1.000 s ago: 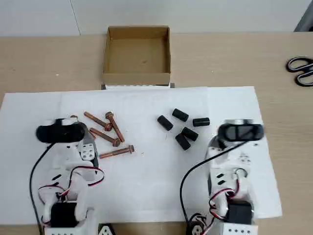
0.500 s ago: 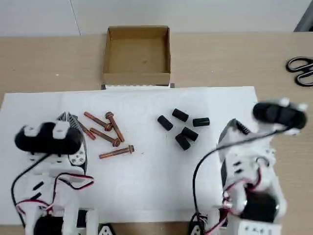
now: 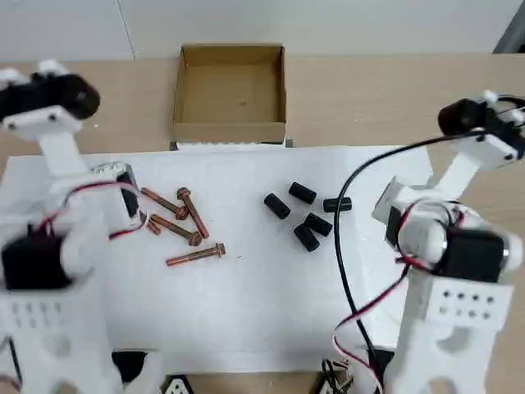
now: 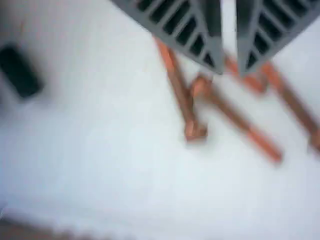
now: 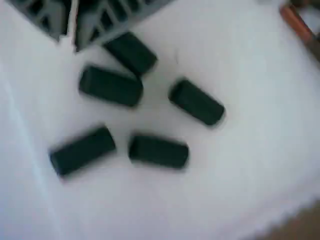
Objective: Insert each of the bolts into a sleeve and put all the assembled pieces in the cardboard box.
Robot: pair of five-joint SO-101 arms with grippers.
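Moved: both arms have lifted from their low, folded pose of a second ago and now stand tall at the sides of the table (bolts, sleeves and box lie as they did).
Left hand: hangs above the bolts, clenched to a thin slit, grasping nothing.
Right hand: hangs over the edge of the sleeve cluster, also clenched to a thin slit, with nothing in it.
Bolts: copper-coloured, loose in a small scatter on the left part of the white paper sheet, some crossing or touching one another.
Sleeves: five short black ones in a loose group right of centre on the sheet, well apart from the bolts; none has a bolt in it.
Cardboard box: open-topped, at the far edge of the sheet, nothing inside.
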